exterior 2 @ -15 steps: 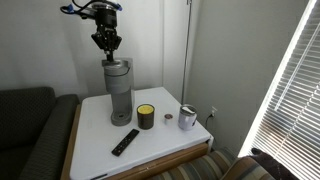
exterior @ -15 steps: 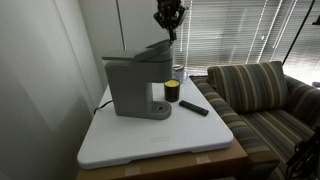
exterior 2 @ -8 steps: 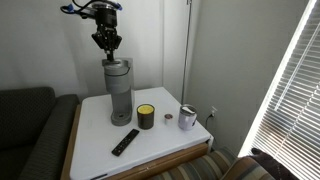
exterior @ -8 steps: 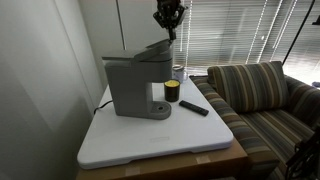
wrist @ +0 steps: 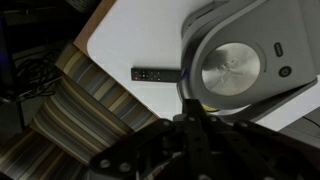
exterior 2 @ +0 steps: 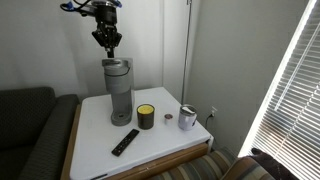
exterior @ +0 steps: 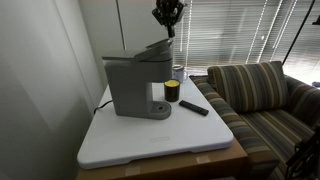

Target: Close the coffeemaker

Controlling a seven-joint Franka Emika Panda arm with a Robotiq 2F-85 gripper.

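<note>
The grey coffeemaker (exterior: 133,85) stands at the back of the white table, and it shows in both exterior views (exterior 2: 118,88). Its top lid (exterior: 155,47) looks slightly tilted up at the front. In the wrist view I look down on its top with a round silver disc (wrist: 232,67). My gripper (exterior: 172,32) hangs a little above the lid's front end, apart from it (exterior 2: 110,50). Its fingers (wrist: 190,112) are pressed together and hold nothing.
A yellow-and-black cup (exterior: 172,92) (exterior 2: 146,117) stands beside the coffeemaker. A black remote (exterior: 194,107) (exterior 2: 124,142) (wrist: 155,73) lies on the table (exterior: 160,140). A metal cup (exterior 2: 188,118) sits near the edge. A striped sofa (exterior: 262,95) is beside the table.
My gripper has risen slightly above the coffeemaker's lid. Nothing else has moved.
</note>
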